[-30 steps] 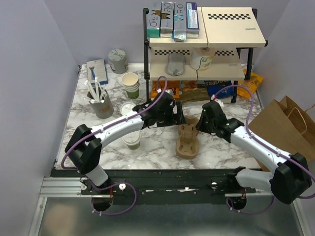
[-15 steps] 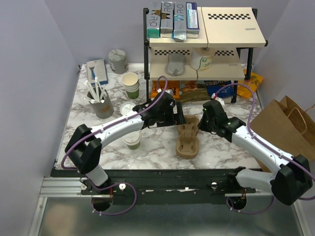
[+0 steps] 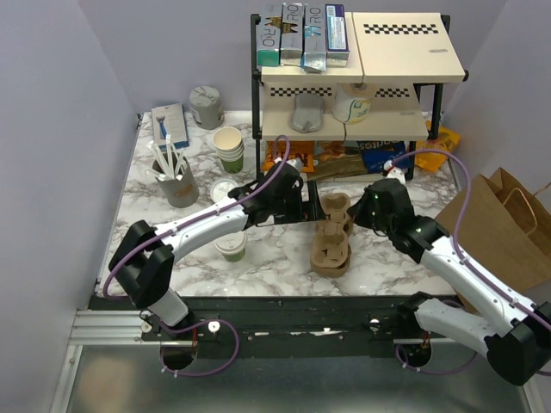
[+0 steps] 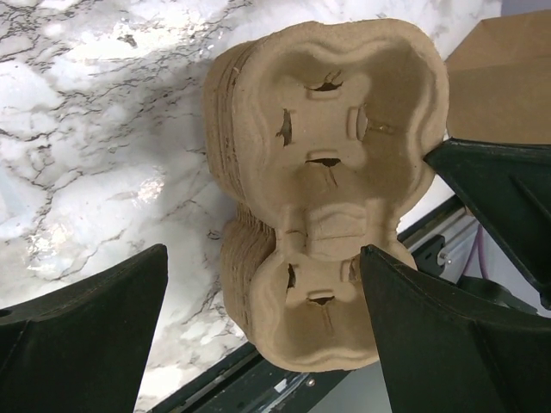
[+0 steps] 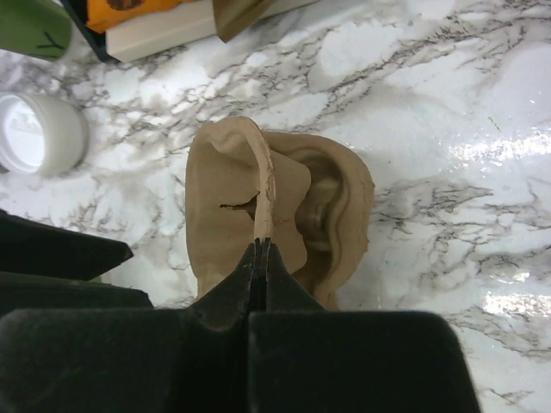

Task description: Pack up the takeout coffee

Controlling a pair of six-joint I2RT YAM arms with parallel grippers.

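The takeout coffee, a small cup with a green band and a pale lid, stands on the marble table left of centre, apart from both grippers. A stack of brown pulp cup carriers lies at the table's middle and fills the left wrist view. My right gripper is shut on the edge of the top carrier and holds it tilted up off the stack. My left gripper is open, and its fingers stand wide apart above the stack's left side.
A brown paper bag stands at the right edge. A black shelf rack with boxes and snacks is at the back. A stack of lidless cups, a grey cup of white sticks and a loose white lid are at the left.
My right gripper has risen, tipping the top carrier up off the stack. My left gripper has barely moved.
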